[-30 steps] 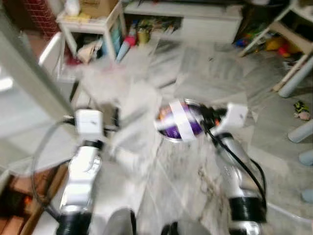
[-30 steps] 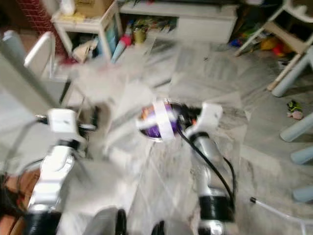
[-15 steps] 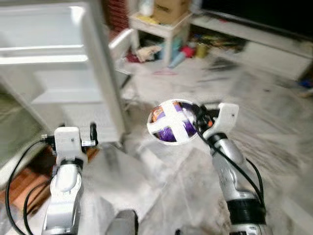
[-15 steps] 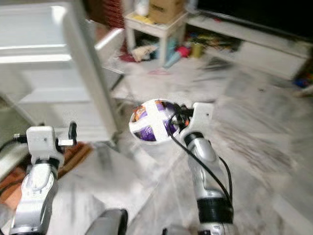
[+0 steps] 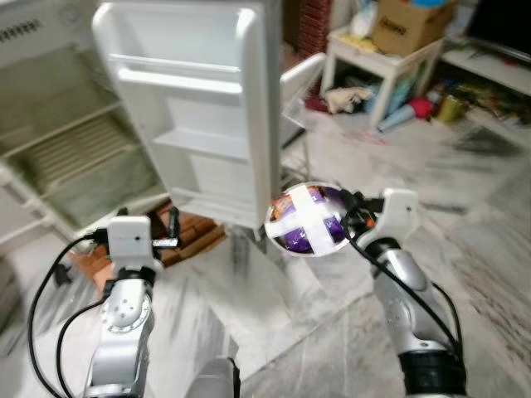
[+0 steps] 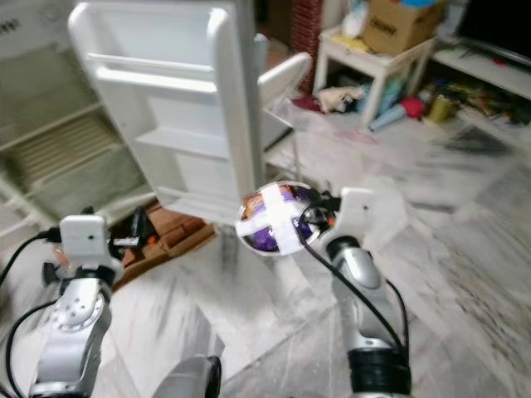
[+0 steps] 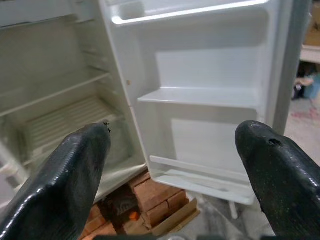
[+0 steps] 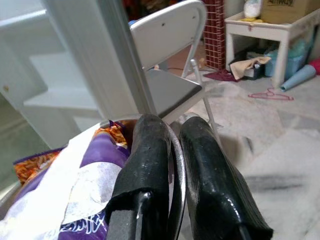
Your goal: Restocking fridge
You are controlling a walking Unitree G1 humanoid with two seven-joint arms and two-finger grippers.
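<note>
A metal bowl holds a purple and orange snack packet strapped down with a cross of white tape. My right gripper is shut on the bowl's rim, carrying it at mid height in front of the fridge door. The white fridge stands open on the left with bare wire shelves inside. The door's shelves are bare too. My left gripper is open with nothing between its fingers, and it points at the fridge from low on the left.
Red bricks prop up the fridge. A white folding chair stands just behind the door. Further back are a small white table with a cardboard box and clutter on the marble floor.
The whole view has swung left, bringing the open fridge and its door into sight. The bowl stays in my right gripper, and the left gripper is still open.
</note>
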